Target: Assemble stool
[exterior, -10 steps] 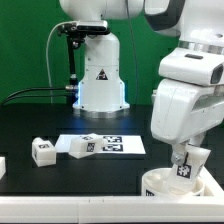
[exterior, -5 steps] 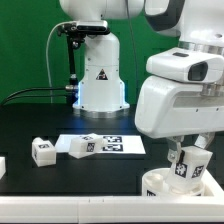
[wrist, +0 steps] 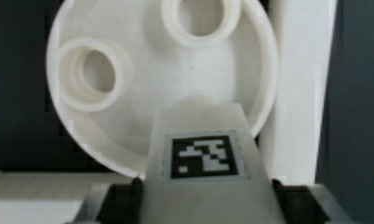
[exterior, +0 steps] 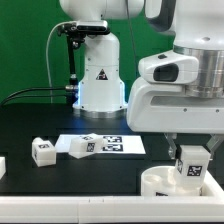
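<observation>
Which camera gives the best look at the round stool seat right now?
The wrist view: the seat fills it, face-on, with two holes visible, though the gripped leg covers part. The exterior view shows only part of its rim, low at that view's right, with the leg in front.

No words or numbers are legible. A warning triangle (exterior: 100, 75) marks the robot base (exterior: 100, 97). Square tags stand on the marker board (exterior: 126, 145), two loose legs (exterior: 42, 152) and the held leg (wrist: 205, 156).
</observation>
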Tool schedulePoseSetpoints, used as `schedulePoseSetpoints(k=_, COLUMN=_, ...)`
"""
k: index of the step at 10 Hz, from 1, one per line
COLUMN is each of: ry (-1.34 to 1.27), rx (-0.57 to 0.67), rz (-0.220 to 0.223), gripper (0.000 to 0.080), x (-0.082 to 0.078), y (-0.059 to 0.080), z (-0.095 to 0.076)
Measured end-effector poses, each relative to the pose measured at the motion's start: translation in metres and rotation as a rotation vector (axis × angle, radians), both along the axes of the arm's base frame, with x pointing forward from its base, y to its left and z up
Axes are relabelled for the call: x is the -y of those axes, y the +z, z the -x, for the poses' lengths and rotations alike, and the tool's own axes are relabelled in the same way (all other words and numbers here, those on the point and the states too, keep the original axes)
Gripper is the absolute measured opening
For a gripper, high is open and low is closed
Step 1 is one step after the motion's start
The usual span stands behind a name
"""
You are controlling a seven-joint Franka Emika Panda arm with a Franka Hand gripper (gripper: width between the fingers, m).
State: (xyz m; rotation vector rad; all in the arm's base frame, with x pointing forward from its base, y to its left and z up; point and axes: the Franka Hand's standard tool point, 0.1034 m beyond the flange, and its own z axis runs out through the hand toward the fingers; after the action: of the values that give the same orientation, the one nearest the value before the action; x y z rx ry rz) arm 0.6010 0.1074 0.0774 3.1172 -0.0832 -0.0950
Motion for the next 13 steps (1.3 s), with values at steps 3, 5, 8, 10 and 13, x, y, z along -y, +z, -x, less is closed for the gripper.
schedulePoseSetpoints(k=3, ry=-0.440, rx=-0.017, rz=-0.036, gripper=0.0336, x=-0.001, y=0.000, z=0.002)
schedulePoseSetpoints(k=5, ry=-0.657, rx=-0.043, rz=-0.052, gripper=0.0336, x=-0.006, y=-0.001, z=0.005)
schedulePoseSetpoints(k=8, ry=-0.821, rx=-0.055, rz=-0.039, gripper=0.0336, x=-0.012, y=-0.001, z=0.006)
schedulePoseSetpoints(k=10, ry=-1.080, rx=-0.061, rz=-0.066, gripper=0.0336, x=-0.009, y=-0.002, z=0.005)
schedulePoseSetpoints(k=13, ry=-1.506, rx=-0.081, rz=-0.111, gripper=0.0336, x=-0.011, y=-0.005, z=0.005)
